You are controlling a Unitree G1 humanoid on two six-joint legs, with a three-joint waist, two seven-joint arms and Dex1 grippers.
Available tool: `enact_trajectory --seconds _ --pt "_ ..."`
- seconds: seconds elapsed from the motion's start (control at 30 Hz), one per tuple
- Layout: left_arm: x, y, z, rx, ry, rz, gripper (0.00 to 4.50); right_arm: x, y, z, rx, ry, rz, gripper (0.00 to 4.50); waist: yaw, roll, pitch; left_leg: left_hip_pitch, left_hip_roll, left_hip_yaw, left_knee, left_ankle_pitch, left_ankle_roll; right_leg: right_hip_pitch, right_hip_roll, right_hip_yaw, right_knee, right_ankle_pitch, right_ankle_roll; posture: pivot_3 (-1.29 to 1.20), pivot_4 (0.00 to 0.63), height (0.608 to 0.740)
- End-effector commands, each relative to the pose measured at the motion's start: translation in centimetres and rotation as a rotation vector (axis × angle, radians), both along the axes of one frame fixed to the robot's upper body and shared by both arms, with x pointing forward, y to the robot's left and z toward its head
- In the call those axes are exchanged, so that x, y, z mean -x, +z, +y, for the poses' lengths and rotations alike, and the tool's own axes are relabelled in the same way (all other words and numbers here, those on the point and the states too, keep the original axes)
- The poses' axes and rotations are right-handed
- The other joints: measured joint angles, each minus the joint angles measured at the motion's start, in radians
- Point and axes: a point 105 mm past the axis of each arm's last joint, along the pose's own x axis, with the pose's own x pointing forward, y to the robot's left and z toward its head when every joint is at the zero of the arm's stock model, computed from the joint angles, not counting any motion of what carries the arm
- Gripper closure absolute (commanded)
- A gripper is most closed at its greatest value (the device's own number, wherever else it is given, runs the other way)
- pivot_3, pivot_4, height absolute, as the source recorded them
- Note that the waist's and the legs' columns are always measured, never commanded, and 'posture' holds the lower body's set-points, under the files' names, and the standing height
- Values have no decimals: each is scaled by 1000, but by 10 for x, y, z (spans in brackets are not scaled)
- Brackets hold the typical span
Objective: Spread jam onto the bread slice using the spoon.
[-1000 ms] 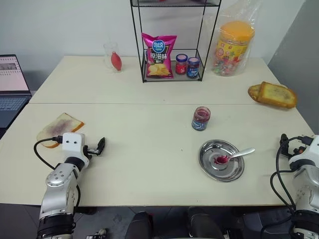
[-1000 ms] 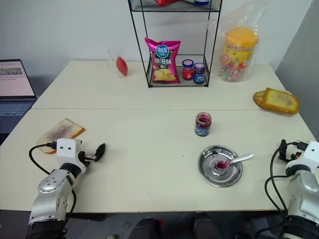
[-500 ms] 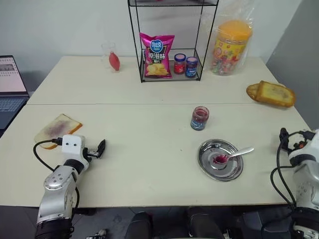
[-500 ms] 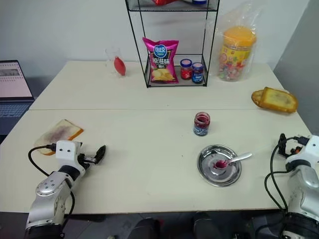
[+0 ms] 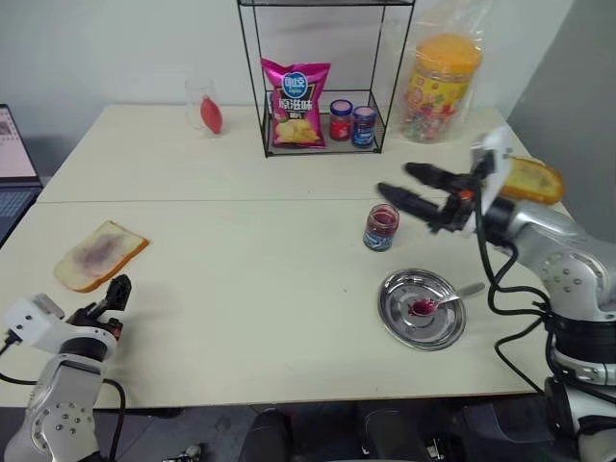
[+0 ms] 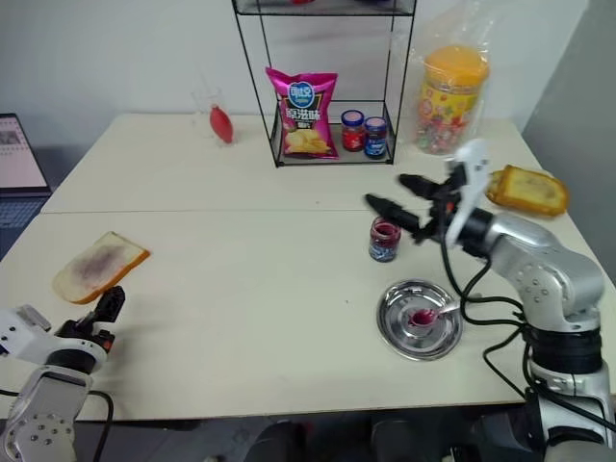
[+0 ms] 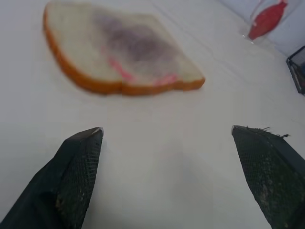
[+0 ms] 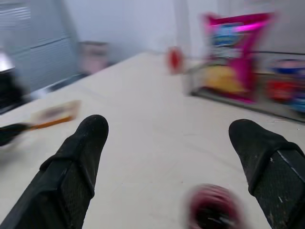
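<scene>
Spoon (image 5: pixel 445 299): small, silver, bowl stained red. Lies in the round steel dish (image 5: pixel 390 310) on the near right of the tabletop (image 5: pixel 260 279). Bowl sits at the dish centre in a red smear; handle rests across the rim. Long axis runs from the dish centre out toward the right edge of the tabletop, slightly away from the robot.

Jam (image 5: pixel 382 227): dark red paste in a small clear jar with a blue label, upright, just beyond the dish and slightly to its left, apart from it.

Bread slice (image 5: pixel 98 254): flat on the far left of the tabletop, purple-red smear at its centre, well apart from dish and jar.

Right hand (image 5: pixel 412 195): raised above the tabletop, over the jar, beyond the dish; pointing leftward, its 2 fingers spread wide, holding nothing. The spoon lies below it and toward the robot, handle end on the hand's own side. Judged the nearer arm for the pick-up.

Left hand (image 5: pixel 111 296): low at the near left, just short of the bread slice, which lies straight ahead of it; 2 fingers parted wide, holding nothing. Well apart from the spoon.
</scene>
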Motion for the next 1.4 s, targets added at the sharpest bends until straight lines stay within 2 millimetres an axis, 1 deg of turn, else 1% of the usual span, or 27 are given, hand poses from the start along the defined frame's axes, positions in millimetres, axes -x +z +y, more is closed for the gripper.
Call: enact_trajectory --seconds 0.03,0.17,0.23,0.27,0.33,0.4,0.43,0.47,0.5,0.53,0.57,0.6,0.63,0.73,0.77,0.87,1.0,1.07,1.17,1.23,1.3,1.4 --pt "9 7 13 33 76 -13 0 20 -5 26 38 197 16 50 11 -1 0 0 0 -1 0 0 0 1 0 -1 -1 0 0 0 150 740" --pt "5 2 32 114 151 0 0 23 -17 47 55 270 27 50 20 -1 0 0 -1 -1 0 0 0 1 -1 0 -1 0 0 0 150 740" --pt "0 0 40 154 189 -1 0 21 -20 50 52 262 28 50 20 0 0 1 -1 -1 1 0 0 1 0 -1 0 0 0 0 150 740" --pt "-5 1 42 162 187 0 0 18 -20 50 47 251 29 50 20 0 0 1 -1 -1 1 0 0 1 0 0 1 0 0 0 150 740" --pt "-14 3 46 101 170 39 0 15 -21 49 43 232 24 50 20 0 0 2 -1 -1 1 0 0 1 0 -1 1 0 0 0 150 740" --pt "-18 13 53 -82 151 99 0 13 -21 47 39 220 25 50 18 0 0 2 -1 -1 1 0 0 1 0 -1 1 0 0 0 150 740" --pt "-18 25 60 -324 121 168 0 13 -22 46 40 211 25 50 18 0 0 1 -1 -1 0 0 0 0 0 -1 1 0 0 0 150 740" --pt "-20 33 61 -498 85 215 0 12 -22 45 41 205 25 50 17 0 0 1 -1 -1 0 0 -1 0 0 -1 1 0 -1 0 150 740" --pt "-22 44 62 -643 48 225 0 11 -23 44 39 199 27 50 11 -4 0 1 -1 0 0 0 -1 0 0 0 1 0 -1 0 150 740" --pt "-25 56 66 -756 23 223 0 11 -25 43 41 192 27 50 11 -5 0 1 0 0 -1 -1 -3 -2 1 0 1 -1 -3 0 150 740" --pt "-26 63 69 -804 14 213 0 12 -26 43 41 188 26 50 13 -5 0 1 0 0 -2 -2 -4 -3 0 0 1 -2 -6 0 150 740" --pt "-27 67 73 -807 9 200 0 12 -26 43 38 185 27 50 15 -5 0 0 1 0 -2 -2 -5 -4 0 -1 2 -1 -11 0 150 740" --pt "-30 68 75 -816 -7 201 0 12 -27 43 31 181 30 50 18 -4 1 0 1 1 -3 -3 -6 -5 0 -1 2 -2 -12 0 150 740" --pt "-37 69 82 -844 -31 220 0 13 -27 44 24 170 29 50 21 -2 2 0 1 2 -4 -4 -7 -6 -1 -1 3 -4 -12 0 150 740" --pt "-41 68 85 -826 -31 229 0 12 -27 44 21 166 28 50 20 -2 2 0 1 2 -5 -4 -7 -6 -1 -1 3 -5 -11 0 150 740" --pt "-51 55 86 -714 -80 269 0 12 -25 44 10 159 28 50 20 -3 2 -1 0 2 -5 -5 -8 -7 -2 -2 3 -5 -10 0 150 740" --pt "-58 56 97 -561 -22 251 0 11 -22 42 6 138 22 50 20 -4 1 -7 0 0 -3 -5 -8 -11 -2 -3 4 -4 -10 0 150 740" --pt "-60 53 94 -528 -54 254 0 10 -21 39 7 124 20 50 19 -4 1 -13 0 -3 0 -5 -8 -15 -2 -5 5 -4 -9 0 150 740" --pt "-61 45 88 -552 -114 278 0 10 -20 38 2 111 23 50 16 -4 1 -14 0 -4 0 -5 -8 -15 -3 -6 5 -4 -9 0 150 740" --pt "-61 40 81 -604 -168 306 0 11 -19 37 -1 106 24 50 16 -4 1 -14 1 -6 0 -5 -9 -15 -5 -7 5 -4 -9 0 150 740" --pt "-63 34 75 -601 -209 320 0 12 -18 37 -3 103 25 50 19 -4 1 -14 0 -6 -1 -5 -9 -15 -6 -8 5 -4 -9 0 150 740" --pt "-62 25 79 -603 -200 385 0 12 -16 37 -5 97 23 50 20 -4 1 -14 0 -8 0 -5 -9 -15 -7 -10 6 -4 -9 0 150 740"
